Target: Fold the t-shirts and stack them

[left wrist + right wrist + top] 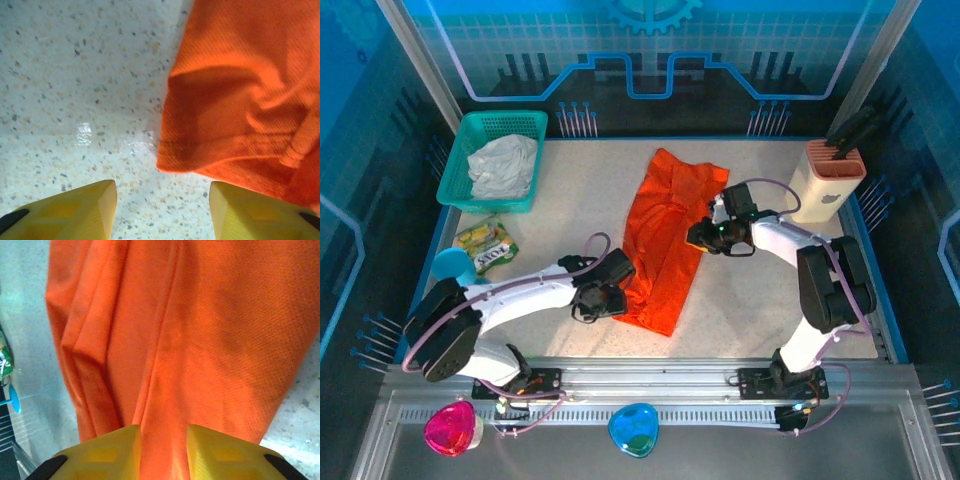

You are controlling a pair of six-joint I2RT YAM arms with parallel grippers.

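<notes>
Tabletop [570, 210]: speckled pale surface.

Orange t-shirt [665, 235]: lies flat at the centre of the tabletop, folded lengthwise into a long strip that runs from the far centre toward the near edge. It is tilted slightly, and creases run along its length.

Whitish-grey t-shirt [503, 167]: crumpled inside the teal basket [504, 124] at the far left corner, well apart from the orange one.

Left arm: extends low from its base at the near left, with the forearm reaching right across the tabletop. The left gripper [601, 300] is at the near left corner of the orange strip. In the left wrist view the left gripper [162, 207] has its yellow fingers [75, 212] set wide apart. Bare tabletop [75, 75] shows between them, and the hem of the orange t-shirt [240, 75] sits just ahead of the right-hand finger. Nothing is held.

Right arm: rises from its base at the near right and folds at a high elbow. The forearm angles left and down to the right edge of the strip, about mid-length, where the right gripper [705, 237] sits. In the right wrist view the right gripper [162, 452] points down over the orange t-shirt [200, 330]. Its fingers [110, 452] are parted by a narrow gap, and a raised fold of cloth runs into that gap. I cannot tell whether the pads touch the fabric.

Other items: a snack packet [485, 243] lies near the left edge, and a beige knife block [832, 175] stands at the far right.
</notes>
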